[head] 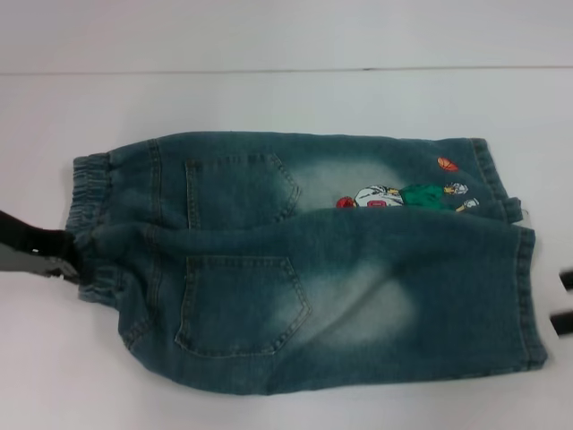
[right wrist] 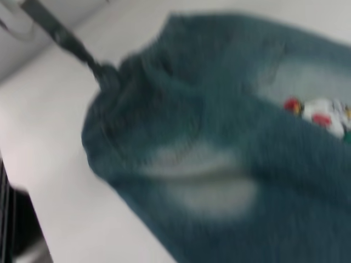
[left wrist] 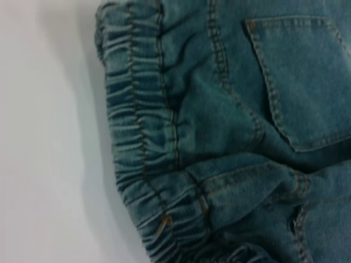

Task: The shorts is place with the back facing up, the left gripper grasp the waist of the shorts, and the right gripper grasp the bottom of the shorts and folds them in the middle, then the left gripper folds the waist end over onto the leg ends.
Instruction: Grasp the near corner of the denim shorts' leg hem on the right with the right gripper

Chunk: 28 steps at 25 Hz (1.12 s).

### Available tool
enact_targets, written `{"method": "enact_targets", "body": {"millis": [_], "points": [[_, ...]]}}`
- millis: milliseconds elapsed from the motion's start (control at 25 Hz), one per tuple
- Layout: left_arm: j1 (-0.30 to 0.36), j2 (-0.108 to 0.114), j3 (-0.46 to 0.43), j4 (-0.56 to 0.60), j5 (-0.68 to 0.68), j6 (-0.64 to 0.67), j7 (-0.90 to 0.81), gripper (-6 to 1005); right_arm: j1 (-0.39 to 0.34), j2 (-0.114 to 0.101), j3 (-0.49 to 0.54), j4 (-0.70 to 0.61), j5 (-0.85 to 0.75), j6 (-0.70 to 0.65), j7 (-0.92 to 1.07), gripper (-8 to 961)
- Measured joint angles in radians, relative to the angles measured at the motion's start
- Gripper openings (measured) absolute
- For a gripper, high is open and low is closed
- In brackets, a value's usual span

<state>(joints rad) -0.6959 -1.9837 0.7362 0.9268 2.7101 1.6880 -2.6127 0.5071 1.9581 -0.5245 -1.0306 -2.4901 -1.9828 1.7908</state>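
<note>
The shorts (head: 304, 260) lie flat on the white table with the back up and two patch pockets showing. The near leg slightly overlaps the far leg, which carries a cartoon embroidery (head: 407, 195). The ruffled waist of the shorts (head: 89, 210) is at the left, also close up in the left wrist view as the waist (left wrist: 137, 142). My left gripper (head: 64, 255) grips the waist toward its near end; its dark arm (right wrist: 66, 38) reaches the bunched waist in the right wrist view. The leg ends (head: 528, 287) are at the right. My right gripper (head: 564, 302) stands open just beyond them, apart from the cloth.
The white table (head: 286, 98) runs around the shorts on all sides. Its far edge (head: 286, 70) crosses behind them.
</note>
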Motion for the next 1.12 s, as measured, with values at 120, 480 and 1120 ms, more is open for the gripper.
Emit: {"method": "enact_targets", "body": {"millis": [120,480,1120], "points": [[-0.009,0.000,0.000,-0.001,0.000,-0.002,0.002,29,0.006,-0.001,-0.044,-0.010,-0.084,-0.001,-0.009,942],[-0.019,-0.004,0.001,0.001,0.000,-0.002,0.004,29,0.023,0.008,-0.113,0.003,-0.188,0.006,-0.025,934],[-0.016,-0.012,0.000,0.001,0.000,-0.010,0.008,29,0.074,0.013,-0.201,0.131,-0.217,0.072,-0.021,920]]}}
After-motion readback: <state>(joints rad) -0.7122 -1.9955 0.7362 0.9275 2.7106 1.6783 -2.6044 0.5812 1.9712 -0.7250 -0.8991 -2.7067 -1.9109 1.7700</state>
